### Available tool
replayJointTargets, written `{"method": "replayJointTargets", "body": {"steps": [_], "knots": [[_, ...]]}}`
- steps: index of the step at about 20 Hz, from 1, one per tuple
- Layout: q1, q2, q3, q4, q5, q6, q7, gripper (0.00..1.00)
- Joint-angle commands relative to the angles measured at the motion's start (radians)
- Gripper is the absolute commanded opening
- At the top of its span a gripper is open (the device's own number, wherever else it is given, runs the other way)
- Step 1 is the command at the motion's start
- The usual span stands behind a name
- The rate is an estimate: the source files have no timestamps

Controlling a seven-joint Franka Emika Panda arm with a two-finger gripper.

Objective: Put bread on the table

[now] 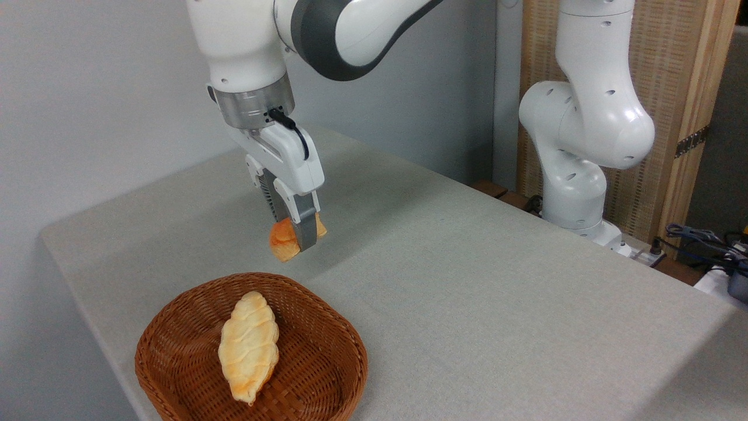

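Clamped the bread (282, 241) in the jaws — hung just beyond the basket (175, 327) rim, above bare bench (467, 280) — straight descent likely needed.

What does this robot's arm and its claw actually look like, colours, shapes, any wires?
The arm is made of glossy white rounded segments with dark grey bands at the joints and small round holes in the shell. A silver metal ring sits at the wrist, with a short black cable plugged in below it. The gripper has a white blocky body and two flat grey fingers.
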State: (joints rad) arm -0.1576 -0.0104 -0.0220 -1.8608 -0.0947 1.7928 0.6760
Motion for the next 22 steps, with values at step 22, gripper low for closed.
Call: {"method": "replayJointTargets", "body": {"steps": [22], "knots": [[-0.022, 0.018, -0.032, 0.047, 0.079, 0.028, -0.023, 1.0]]}}
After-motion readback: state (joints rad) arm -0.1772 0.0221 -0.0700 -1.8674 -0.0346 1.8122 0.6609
